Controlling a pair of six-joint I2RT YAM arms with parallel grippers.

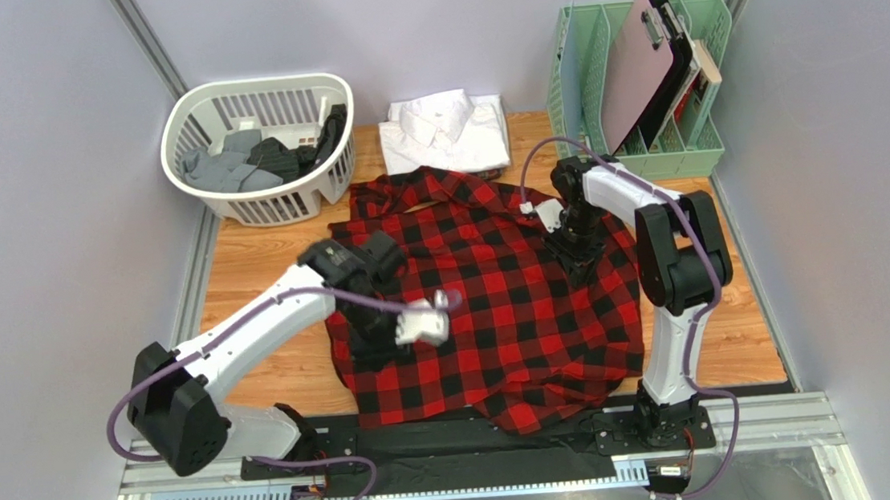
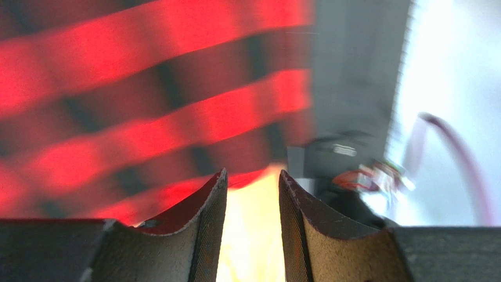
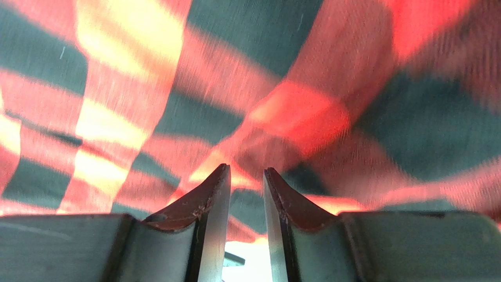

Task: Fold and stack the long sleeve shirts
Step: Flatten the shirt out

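Here, a wooden table within grey walls; left pincer spread above checked shirt; right pincer partly open, low over it.

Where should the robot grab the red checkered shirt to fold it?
Probably its left edge, coming from the left. The red checkered shirt lies spread on the table, rumpled in places; the edge is a loose lip to lift across.

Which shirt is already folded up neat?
The white shirt at the back, beside the basket. It is a tidy folded square; the red-and-black checked shirt lies spread open, and the dark clothes inside the basket are jumbled.
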